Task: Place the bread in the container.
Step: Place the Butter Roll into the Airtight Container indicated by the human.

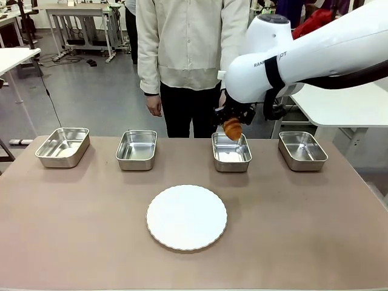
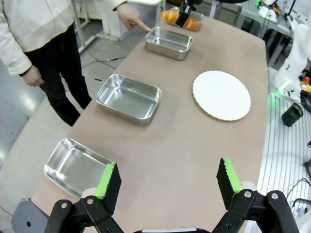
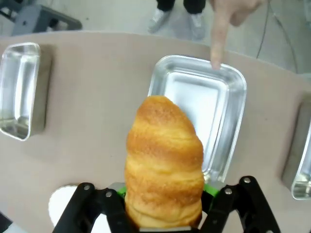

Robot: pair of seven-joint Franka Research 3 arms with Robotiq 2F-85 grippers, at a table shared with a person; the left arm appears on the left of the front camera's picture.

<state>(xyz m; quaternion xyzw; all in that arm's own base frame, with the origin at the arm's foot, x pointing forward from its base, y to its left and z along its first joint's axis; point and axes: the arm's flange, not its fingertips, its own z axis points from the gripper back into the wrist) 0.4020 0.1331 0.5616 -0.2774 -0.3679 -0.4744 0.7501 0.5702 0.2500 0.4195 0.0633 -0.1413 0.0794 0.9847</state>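
My right gripper (image 1: 232, 123) is shut on the bread (image 1: 233, 129), a golden-brown croissant, and holds it in the air over the far rim of the third container from the left (image 1: 231, 159). In the right wrist view the bread (image 3: 164, 155) stands on end between the jaws, with that steel container (image 3: 194, 97) just beyond it. A person's finger (image 3: 217, 43) touches the container's far rim. In the left wrist view my left gripper (image 2: 168, 179) hangs open and holds nothing above the table's left end, while the bread (image 2: 172, 16) shows far off past the pointed-at container (image 2: 169, 41).
A round white plate (image 1: 187, 217) lies in the middle of the table towards the front. Three more steel pans stand in the same row: far left (image 1: 63, 147), second from left (image 1: 136, 149) and far right (image 1: 302, 150). The person stands at the far edge.
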